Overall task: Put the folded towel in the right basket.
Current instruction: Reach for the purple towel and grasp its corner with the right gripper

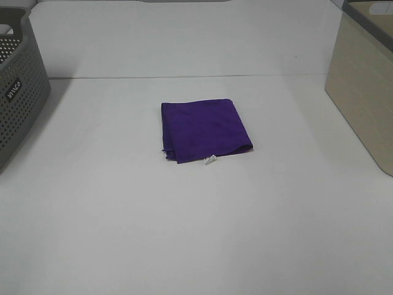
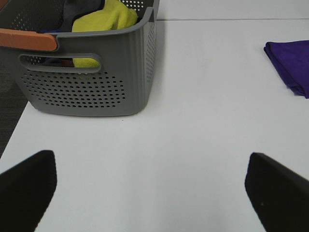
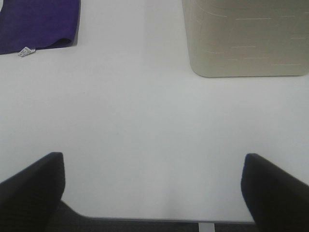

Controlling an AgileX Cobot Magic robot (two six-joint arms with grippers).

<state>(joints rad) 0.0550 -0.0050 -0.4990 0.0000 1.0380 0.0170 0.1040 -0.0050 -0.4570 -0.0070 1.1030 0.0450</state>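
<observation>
Right pincer [image 3: 150, 191] spread, empty; left pincer [image 2: 150, 188] likewise; towel [image 1: 204, 130] lies folded on the table [image 1: 184, 233], well apart from the right basket [image 1: 362, 92]; likely soft, light (may unfold), so pinch all layers at one edge.

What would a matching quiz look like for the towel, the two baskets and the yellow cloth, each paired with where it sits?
Things:
1. purple towel
2. grey basket
3. beige basket
4. yellow cloth

Places:
A. inside the grey basket
B. right side of the table
C. middle of the table
D. left side of the table

Pairs: 1-C, 2-D, 3-B, 4-A
</observation>
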